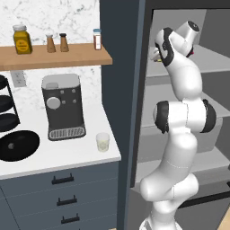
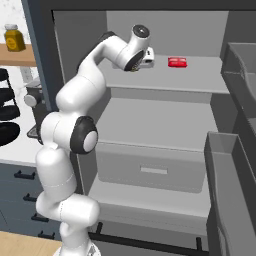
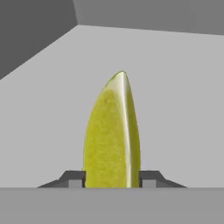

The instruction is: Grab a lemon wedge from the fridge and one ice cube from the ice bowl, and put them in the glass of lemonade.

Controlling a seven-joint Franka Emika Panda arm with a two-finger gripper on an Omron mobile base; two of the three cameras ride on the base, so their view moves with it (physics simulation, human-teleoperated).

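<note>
The yellow-green lemon wedge [image 3: 112,135] lies on the pale grey top shelf [image 2: 200,75] of the open fridge [image 2: 150,130]. My gripper [image 3: 112,177] is closed around its base, one dark fingertip [image 3: 73,178] pressed against each side. The arm reaches up into the fridge's upper left. On the white counter to the left stand the glass of lemonade [image 1: 103,142] and the wide black ice bowl [image 1: 24,143], with a faint pale ice cube [image 1: 10,145] inside.
A red item [image 2: 177,62] lies on the same shelf, right of my hand. Grey door bins [image 2: 235,165] jut out at the right. A coffee machine [image 1: 63,107] and a black tiered rack [image 1: 6,105] stand on the counter, under a wooden shelf of jars [image 1: 54,56].
</note>
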